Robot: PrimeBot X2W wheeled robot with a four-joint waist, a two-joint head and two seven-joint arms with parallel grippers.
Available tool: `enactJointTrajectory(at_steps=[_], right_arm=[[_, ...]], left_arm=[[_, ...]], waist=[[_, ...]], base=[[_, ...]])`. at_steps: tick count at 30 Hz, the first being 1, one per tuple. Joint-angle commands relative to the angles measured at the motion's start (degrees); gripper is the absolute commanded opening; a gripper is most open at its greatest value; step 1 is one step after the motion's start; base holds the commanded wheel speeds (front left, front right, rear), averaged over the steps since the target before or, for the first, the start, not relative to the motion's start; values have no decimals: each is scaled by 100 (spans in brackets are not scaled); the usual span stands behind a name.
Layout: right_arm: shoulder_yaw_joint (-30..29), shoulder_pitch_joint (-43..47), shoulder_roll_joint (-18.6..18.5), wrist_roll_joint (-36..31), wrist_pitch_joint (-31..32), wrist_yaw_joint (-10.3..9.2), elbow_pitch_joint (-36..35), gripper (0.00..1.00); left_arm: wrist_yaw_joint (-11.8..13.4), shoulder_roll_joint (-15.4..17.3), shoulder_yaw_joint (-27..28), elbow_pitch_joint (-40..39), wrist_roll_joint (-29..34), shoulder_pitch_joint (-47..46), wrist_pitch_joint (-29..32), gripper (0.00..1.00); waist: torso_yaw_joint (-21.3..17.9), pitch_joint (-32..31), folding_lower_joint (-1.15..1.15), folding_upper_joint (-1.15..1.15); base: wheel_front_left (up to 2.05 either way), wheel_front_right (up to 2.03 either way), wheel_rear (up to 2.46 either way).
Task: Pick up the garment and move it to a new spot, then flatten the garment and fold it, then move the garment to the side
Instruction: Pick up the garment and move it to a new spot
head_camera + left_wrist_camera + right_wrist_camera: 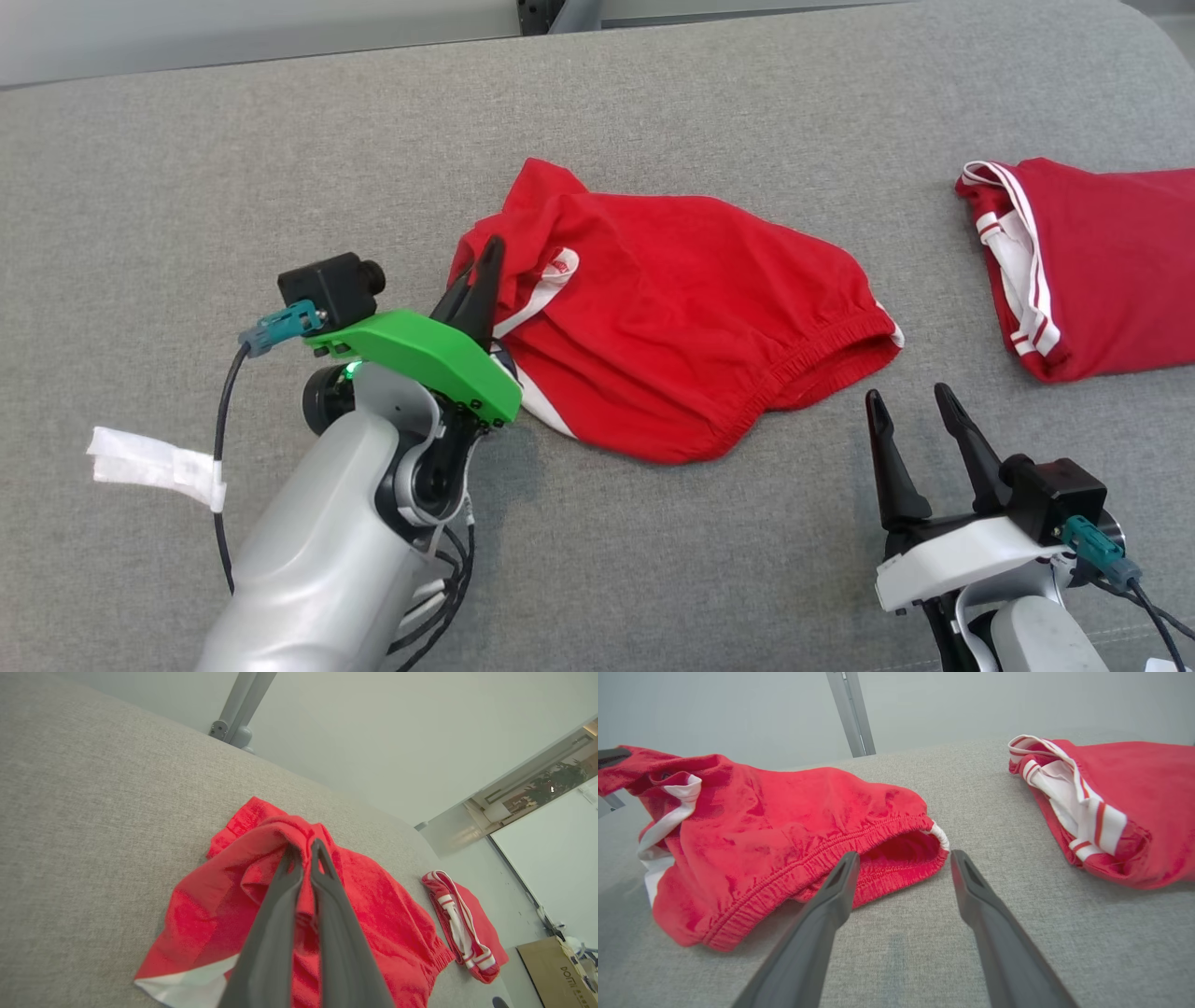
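pinching a raised fold, the left gripper (485, 257) has its jaws clamped on the red garment (691, 317) — crumpled midway across the grey fabric surface (187, 187); the right gripper (910, 397) hovers near its waistband, jaws apart — a second red piece (1102, 261) lies further right.

Head camera looks down — low, close wrist cameras share the shorts (672, 317).

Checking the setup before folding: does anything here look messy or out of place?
The red shorts with white trim lie crumpled on the grey fabric surface, one edge pinched in the shut left hand. A loose white tape strip sticks out beside the left arm's black cable.
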Motion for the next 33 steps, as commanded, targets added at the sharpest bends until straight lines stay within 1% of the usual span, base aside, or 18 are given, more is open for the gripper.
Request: enactJointTrajectory(at_steps=[1, 5, 6, 7, 8, 9, 14, 16, 18, 21, 24, 29, 30, 31, 33], right_arm=[[1, -46, -16, -15, -25, -2, 17, 100], [22, -23, -15, -17, -25, -2, 55, 100], [31, -19, -16, -16, -25, -2, 63, 100], [35, -15, -16, -13, -25, -2, 72, 100], [37, -9, -15, -11, -25, -2, 77, 100], [36, 1, -16, -9, -25, -2, 82, 100], [31, 68, -16, -10, -25, -2, 110, 100], [2, 107, -16, -30, -25, -2, 87, 100], [-54, 170, -16, -59, -25, -2, 33, 100], [-145, 265, -16, -92, -25, -3, -55, 100], [-238, 354, -15, -118, -26, -3, -140, 100], [-368, 535, -17, -153, -26, -3, -226, 100], [-400, 565, -16, -168, -25, -3, -238, 100], [-400, 565, -16, -168, -25, -3, -238, 100], [-461, 652, -16, -211, -25, -3, -260, 100]], left_arm=[[-47, -6, 33, 150, -56, -101, -50, 0], [-241, -108, 121, 955, -122, -280, -228, 0], [-304, -133, 138, 1107, -131, -330, -270, 7], [-360, -156, 148, 1234, -149, -370, -314, 38], [-409, -174, 151, 1354, -163, -400, -353, 64], [-460, -182, 149, 1466, -156, -436, -411, 100], [-551, -134, 44, 1780, 157, -548, -849, 100], [-518, -66, 9, 1750, 419, -476, -1021, 100], [-433, 0, -14, 1592, 705, -330, -1112, 100], [-203, 111, 155, 1062, 1282, -54, -1155, 100], [5, 91, 395, 356, 1893, 555, -1143, 100], [155, -34, 746, -609, 2662, 1568, -1147, 100], [184, -50, 811, -730, 2785, 1765, -1147, 100], [184, -50, 811, -730, 2785, 1765, -1147, 100], [219, -115, 970, -935, 3054, 2161, -1145, 100]], waist=[[-10, 4, 0, 0], [-46, -8, 0, 0], [-54, -11, 0, 0], [-60, -17, 0, 0], [-64, -24, 0, 0], [-66, -32, 0, 0], [-73, -132, 0, 0], [-74, -213, 0, 0], [-65, -286, 0, 0], [-28, -395, 0, 0], [19, -474, 0, 0], [90, -662, 0, 0], [106, -701, 0, 0], [106, -701, 0, 0], [140, -777, 0, 0]], base=[[0, 0, 0], [0, 0, 0], [0, 0, 0], [0, 0, 0], [0, 0, 0], [0, 0, 0], [0, 0, 0], [0, 0, 0], [0, 0, 0], [0, 0, 0], [0, 0, 0], [0, 0, 0], [0, 0, 0], [0, 0, 0], [0, 0, 0]])
